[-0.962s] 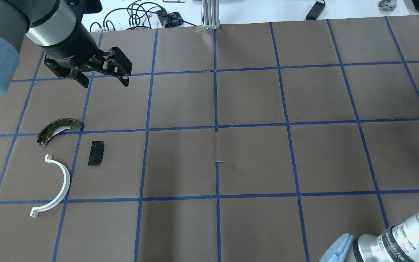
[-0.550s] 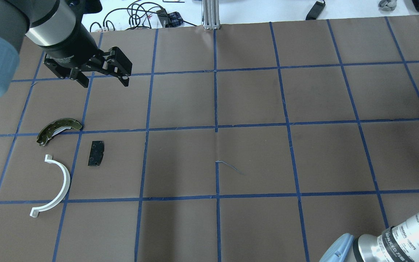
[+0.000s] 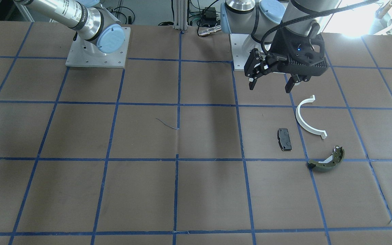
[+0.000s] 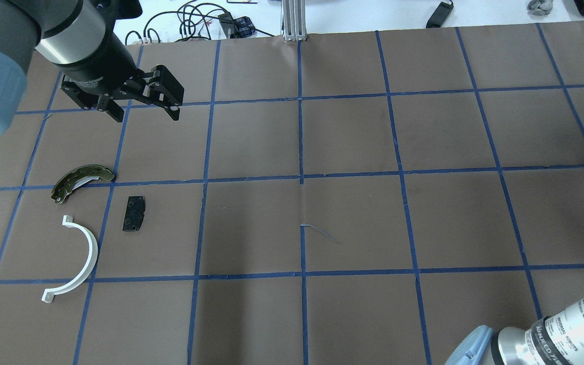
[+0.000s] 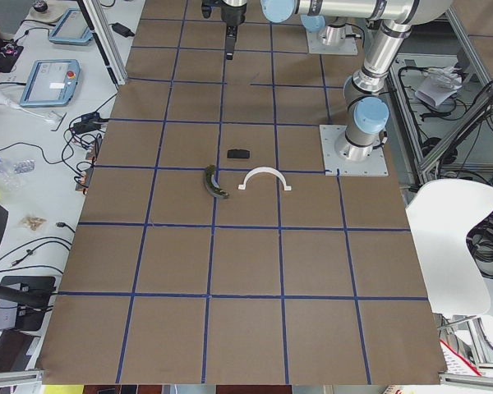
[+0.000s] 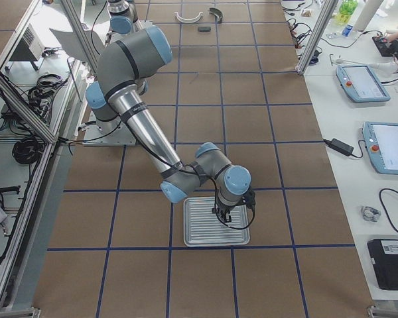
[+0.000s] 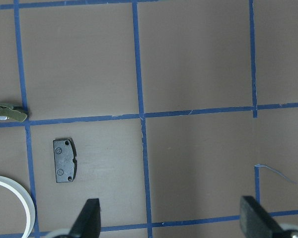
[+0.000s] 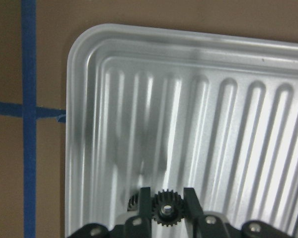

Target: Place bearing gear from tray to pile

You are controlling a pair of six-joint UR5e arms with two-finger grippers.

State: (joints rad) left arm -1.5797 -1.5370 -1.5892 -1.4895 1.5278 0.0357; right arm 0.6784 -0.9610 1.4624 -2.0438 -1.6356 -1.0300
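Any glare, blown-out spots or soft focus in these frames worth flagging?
Exterior front-facing: light blows out the top right corner, behind the left tool. Right wrist-mounted: bright streaky reflections on the ribbed tray, yet the gear gripped by the right tool reads clearly. Left wrist-mounted: the black pad is sharp, the tool's fingertips soft.

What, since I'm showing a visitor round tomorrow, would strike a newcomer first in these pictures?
The right hand pinching a small toothed bearing gear over the ribbed metal tray. Far across the table, the left hand hovers open beside the pile: white clip, black pad, olive brake shoe.
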